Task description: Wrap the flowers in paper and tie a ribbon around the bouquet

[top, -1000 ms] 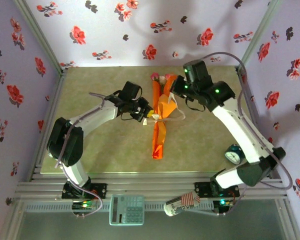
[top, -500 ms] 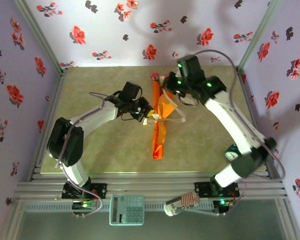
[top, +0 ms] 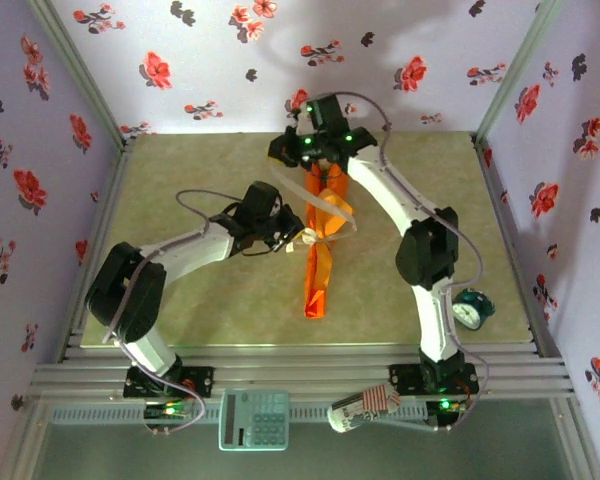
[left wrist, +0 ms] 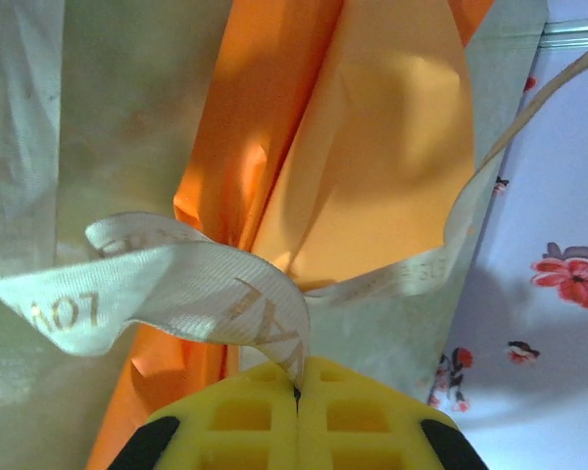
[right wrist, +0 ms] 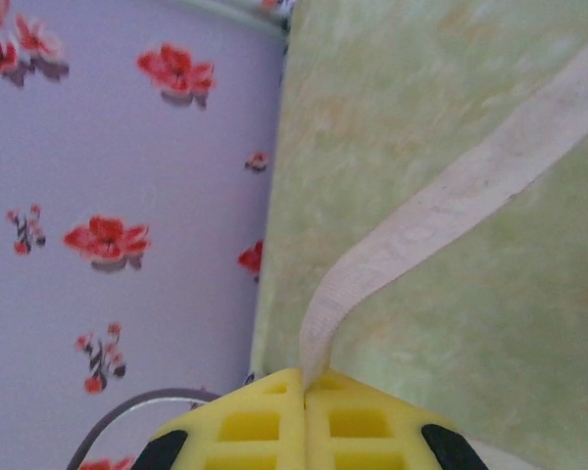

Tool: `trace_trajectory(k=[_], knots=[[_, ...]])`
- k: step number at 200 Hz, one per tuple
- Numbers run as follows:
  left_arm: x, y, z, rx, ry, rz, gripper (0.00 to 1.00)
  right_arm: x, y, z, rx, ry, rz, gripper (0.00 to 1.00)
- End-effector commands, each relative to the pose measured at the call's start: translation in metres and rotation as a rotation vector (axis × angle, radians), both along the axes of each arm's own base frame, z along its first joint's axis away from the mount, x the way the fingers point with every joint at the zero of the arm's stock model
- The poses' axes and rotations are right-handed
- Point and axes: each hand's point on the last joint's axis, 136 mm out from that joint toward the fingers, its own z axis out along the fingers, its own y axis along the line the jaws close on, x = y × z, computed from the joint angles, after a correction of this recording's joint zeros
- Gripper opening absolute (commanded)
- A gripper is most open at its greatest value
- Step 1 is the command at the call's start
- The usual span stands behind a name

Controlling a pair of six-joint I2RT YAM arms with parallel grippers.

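Note:
The bouquet [top: 318, 268] is a narrow orange paper cone lying lengthwise at the table's middle. Its flowers are hidden beneath my right arm. The cream ribbon [top: 312, 198] loops around the cone's waist. My left gripper [top: 298, 237] sits just left of the cone, shut on one ribbon end. The left wrist view shows the ribbon [left wrist: 176, 284] curling out of that gripper [left wrist: 297, 392] against the orange paper [left wrist: 372, 147]. My right gripper [top: 282, 152] is at the back, left of the cone's top, shut on the other end. In the right wrist view the ribbon [right wrist: 451, 196] runs from that gripper [right wrist: 304, 377] over the green table.
An alarm clock [top: 468, 310] stands at the table's right front. A calculator [top: 253, 418] and a striped object [top: 365, 408] lie on the rail in front. Floral-papered walls [right wrist: 108, 176] close in the back and sides, near my right gripper.
My right arm has swung left across the bouquet's top, carrying its ribbon end to the back left and stretching the strip. The left gripper has held its place.

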Motion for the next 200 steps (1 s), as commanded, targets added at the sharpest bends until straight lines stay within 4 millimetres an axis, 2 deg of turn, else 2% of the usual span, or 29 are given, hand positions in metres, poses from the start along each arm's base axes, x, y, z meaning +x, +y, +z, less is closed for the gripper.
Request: trace_trajectory(k=[1,22,41,60,85,108,124,150,175,200], knots=[[0.011,-0.005,0.018,-0.017,-0.208,-0.016,0.00,-0.043,0.039,0.015,0.114,0.020,0.215,0.00],[0.013,-0.009,0.022,-0.058,-0.289,-0.009,0.00,-0.068,0.054,-0.006,0.104,0.098,0.305,0.00],[0.013,-0.014,0.027,-0.071,-0.339,-0.027,0.00,-0.095,0.060,-0.031,0.084,0.188,0.393,0.00],[0.008,-0.022,0.032,-0.091,-0.365,-0.056,0.00,-0.118,0.051,-0.052,0.015,0.242,0.446,0.00],[0.003,-0.027,0.030,-0.102,-0.362,-0.080,0.00,-0.130,0.036,-0.072,-0.030,0.285,0.430,0.00],[0.000,-0.029,0.028,-0.111,-0.352,-0.089,0.00,-0.125,0.025,-0.097,-0.071,0.325,0.389,0.00],[-0.002,-0.030,0.027,-0.115,-0.343,-0.096,0.00,-0.112,0.017,-0.112,-0.092,0.342,0.352,0.00],[-0.006,-0.029,0.023,-0.118,-0.327,-0.097,0.00,-0.093,0.015,-0.110,-0.070,0.334,0.329,0.00],[-0.010,-0.029,0.021,-0.118,-0.319,-0.100,0.00,-0.087,0.010,-0.118,-0.093,0.363,0.323,0.00],[-0.013,-0.029,0.017,-0.116,-0.309,-0.101,0.00,-0.091,0.010,-0.127,-0.101,0.409,0.344,0.19]])
